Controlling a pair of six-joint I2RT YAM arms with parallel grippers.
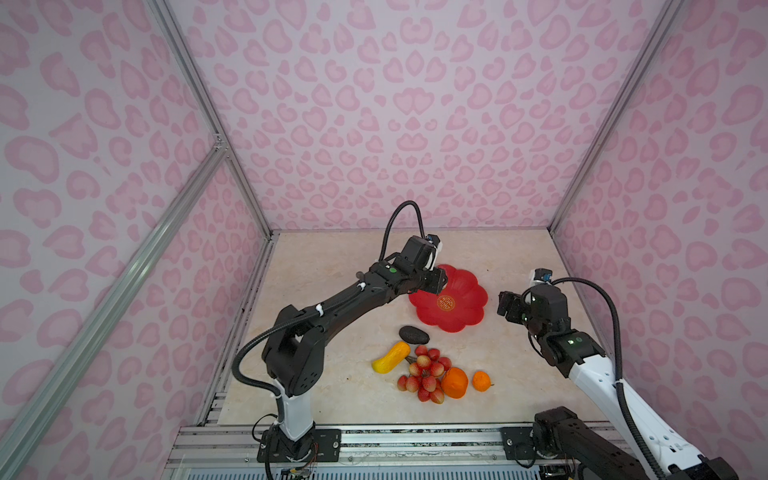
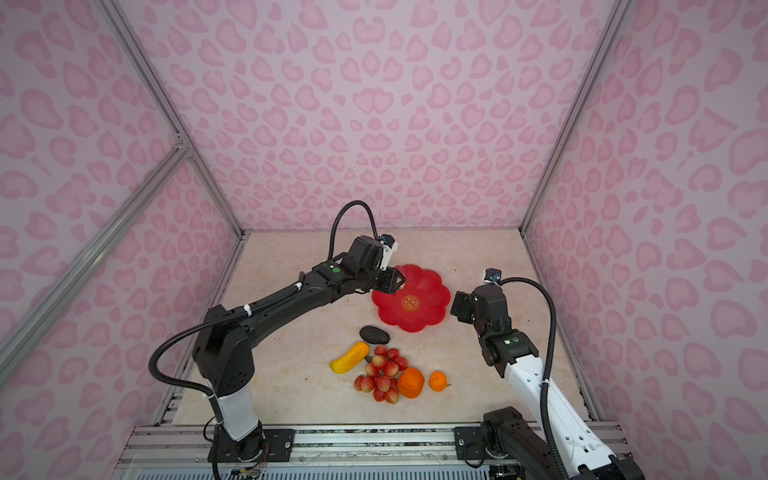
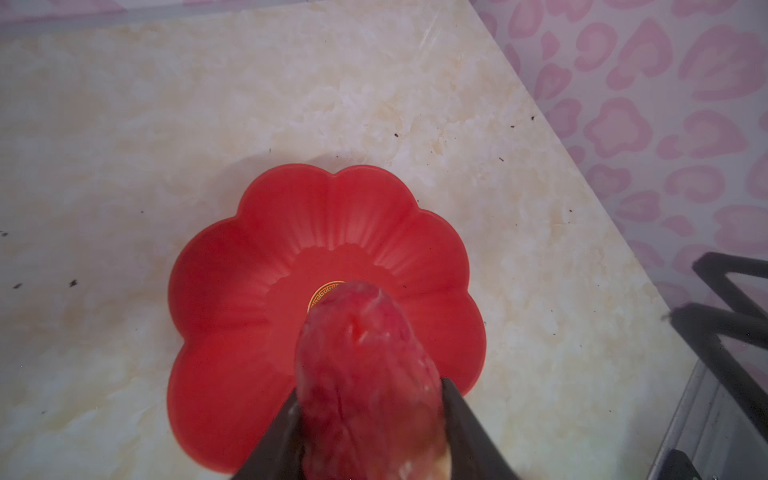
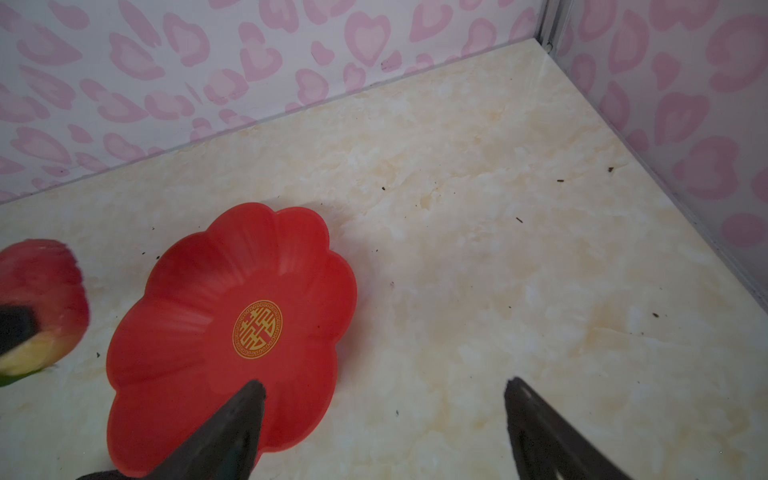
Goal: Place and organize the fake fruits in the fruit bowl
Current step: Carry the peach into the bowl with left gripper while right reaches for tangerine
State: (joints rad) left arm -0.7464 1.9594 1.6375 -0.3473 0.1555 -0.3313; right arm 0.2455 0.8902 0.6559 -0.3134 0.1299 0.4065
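Red-pink strawberry (image 3: 365, 365) clamped in the outstretched left tool (image 1: 437, 283) by the fruit bowl (image 3: 249, 291); right tool (image 4: 384, 384) gapes empty.

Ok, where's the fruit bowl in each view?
Top view: fruit bowl mid-table, just below picture centre.
Top view: bowl again just below centre.
Left wrist: centre, partly behind the strawberry.
Right wrist: lower left.
Shared landmark: its gold emblem.
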